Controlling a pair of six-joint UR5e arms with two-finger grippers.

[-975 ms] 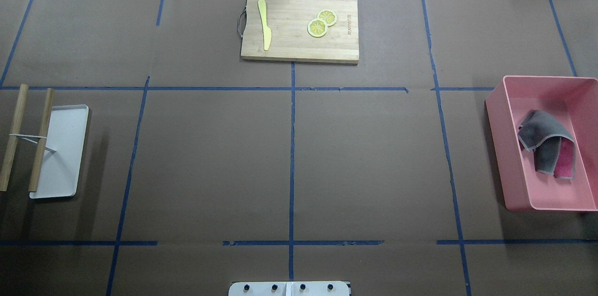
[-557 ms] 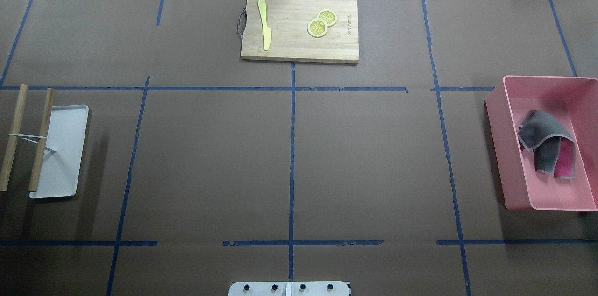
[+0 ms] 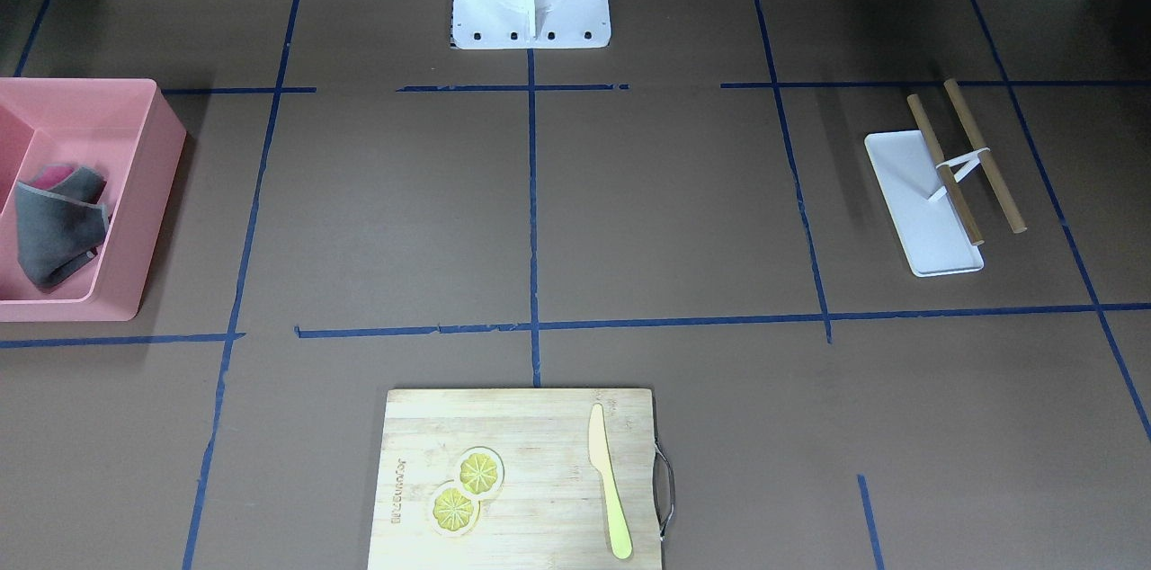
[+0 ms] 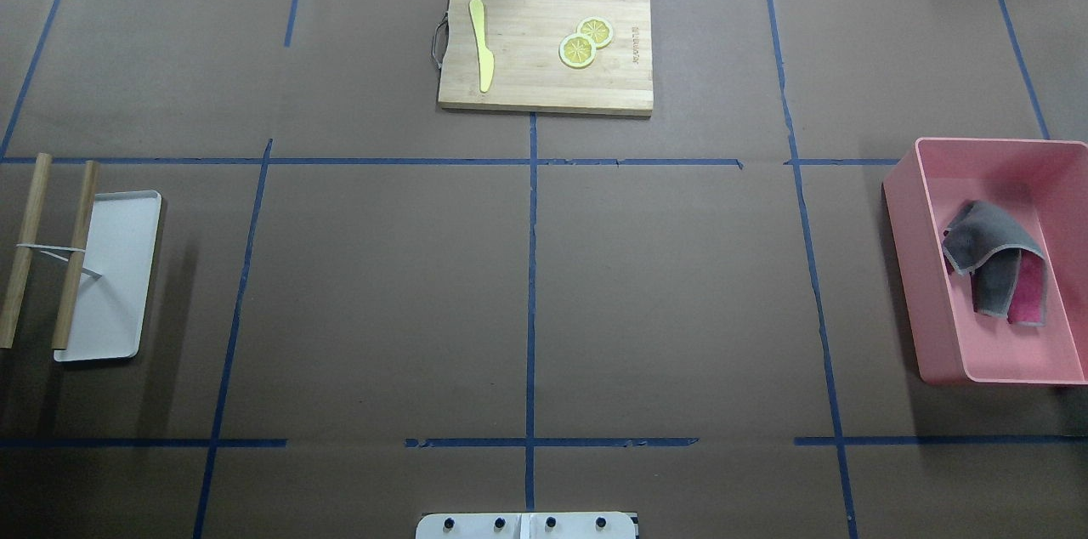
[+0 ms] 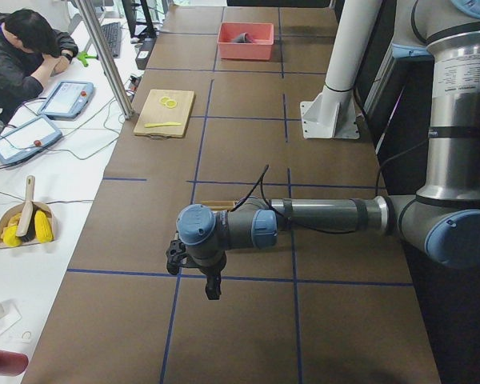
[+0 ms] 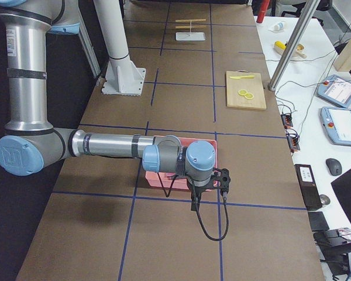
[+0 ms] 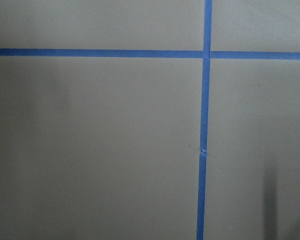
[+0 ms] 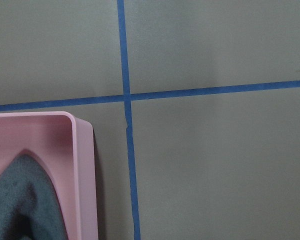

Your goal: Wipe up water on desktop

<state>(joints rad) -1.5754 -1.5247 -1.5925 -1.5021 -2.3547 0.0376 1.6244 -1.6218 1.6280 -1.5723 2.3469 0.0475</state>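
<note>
Looking down on the desktop (image 4: 680, 284), lying flat and brown under blue tape lines and carrying everything else. Finding a board (image 4: 544, 88) sitting at the edge far from the robot, on the middle tape line, bearing a yellow knife (image 4: 482, 46) and two overlapping lemon slices (image 4: 578, 51). Spotting a pink bin (image 4: 922, 267) resting at the robot's right end, holding a grey cloth (image 4: 990, 250) folded over something magenta. Noting a white tray (image 4: 119, 301) lying at the robot's left end, with two wooden rods (image 4: 25, 250) running along its outer side, joined by a thin white piece.

Catching the left gripper (image 5: 213, 284) only from the side, hanging over bare desktop close to a tape crossing and pointing down; its jaws are standing wide apart, with nothing sitting between them. Catching the right gripper (image 6: 194, 200) only from the side too, hanging over the desktop near a corner of the bin; again wide open and holding nothing.
</note>
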